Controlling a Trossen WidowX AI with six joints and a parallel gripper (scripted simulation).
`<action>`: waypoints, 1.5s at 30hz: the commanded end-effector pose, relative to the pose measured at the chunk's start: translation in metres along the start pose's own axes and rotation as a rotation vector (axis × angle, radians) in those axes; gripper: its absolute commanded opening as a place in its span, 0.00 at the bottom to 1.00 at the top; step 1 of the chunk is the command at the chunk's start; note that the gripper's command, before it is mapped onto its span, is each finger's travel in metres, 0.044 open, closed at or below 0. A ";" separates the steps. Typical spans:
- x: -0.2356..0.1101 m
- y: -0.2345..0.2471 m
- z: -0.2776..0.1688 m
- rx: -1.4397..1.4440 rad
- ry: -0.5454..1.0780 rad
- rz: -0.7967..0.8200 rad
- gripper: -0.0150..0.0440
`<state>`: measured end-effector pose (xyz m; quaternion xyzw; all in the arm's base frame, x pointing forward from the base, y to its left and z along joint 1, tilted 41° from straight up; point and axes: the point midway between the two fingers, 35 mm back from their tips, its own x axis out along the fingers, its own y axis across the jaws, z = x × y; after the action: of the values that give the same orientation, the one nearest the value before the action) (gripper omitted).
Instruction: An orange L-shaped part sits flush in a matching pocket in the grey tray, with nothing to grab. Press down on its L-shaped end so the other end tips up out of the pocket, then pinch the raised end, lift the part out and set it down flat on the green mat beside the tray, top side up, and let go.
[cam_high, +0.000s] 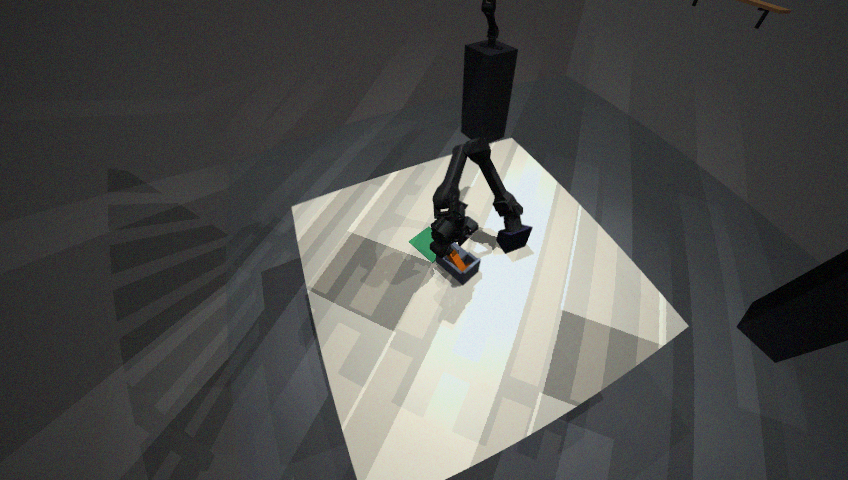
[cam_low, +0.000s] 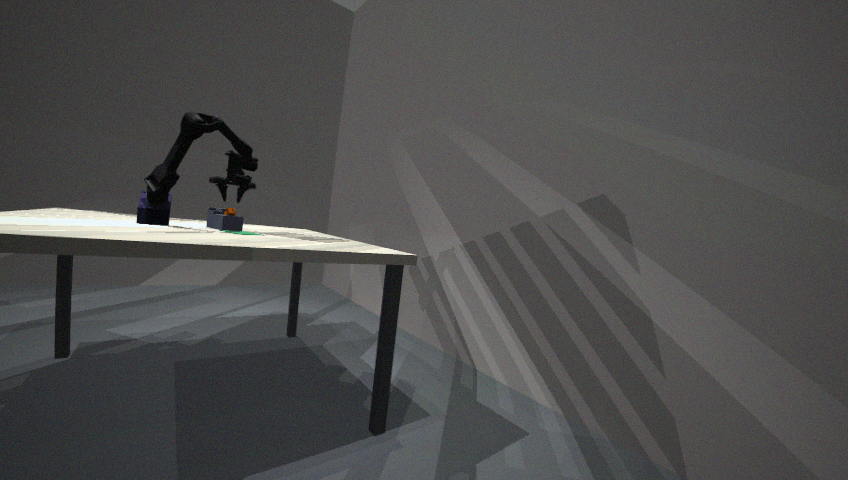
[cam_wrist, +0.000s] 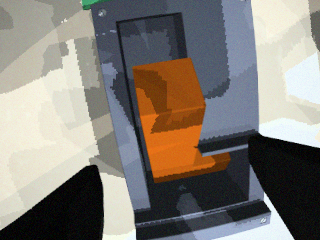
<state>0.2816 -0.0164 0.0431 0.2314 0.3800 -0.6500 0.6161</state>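
Note:
The orange L-shaped part (cam_high: 457, 260) (cam_low: 230, 211) (cam_wrist: 172, 145) is tipped in the pocket of the grey tray (cam_high: 465, 275) (cam_low: 223, 222) (cam_wrist: 242, 55). Its plain end, towards the mat, stands up above the rim; its L-shaped end is low in the pocket, its foot at the lower right in the wrist view. My gripper (cam_low: 232, 201) (cam_wrist: 176, 163) is open and empty above the tray. In the wrist view its fingers stand on either side of the part, apart from it. In the top view the arm hides the fingertips.
The green mat (cam_high: 421, 242) (cam_low: 245, 233) (cam_wrist: 87, 3) lies beside the tray, partly hidden by the arm in the top view. The tray's raised walls surround the pocket. The arm's dark base (cam_high: 514, 239) (cam_low: 153, 212) stands on the table. Shadow patches cross the table.

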 end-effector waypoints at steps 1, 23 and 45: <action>0.010 -0.002 0.002 -0.003 -0.006 -0.006 0.73; 0.043 -0.001 0.002 -0.003 -0.007 -0.006 0.73; 0.054 -0.001 0.002 0.005 -0.002 0.001 0.48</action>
<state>0.2736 -0.0521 0.0024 0.2317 0.3779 -0.6513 0.6159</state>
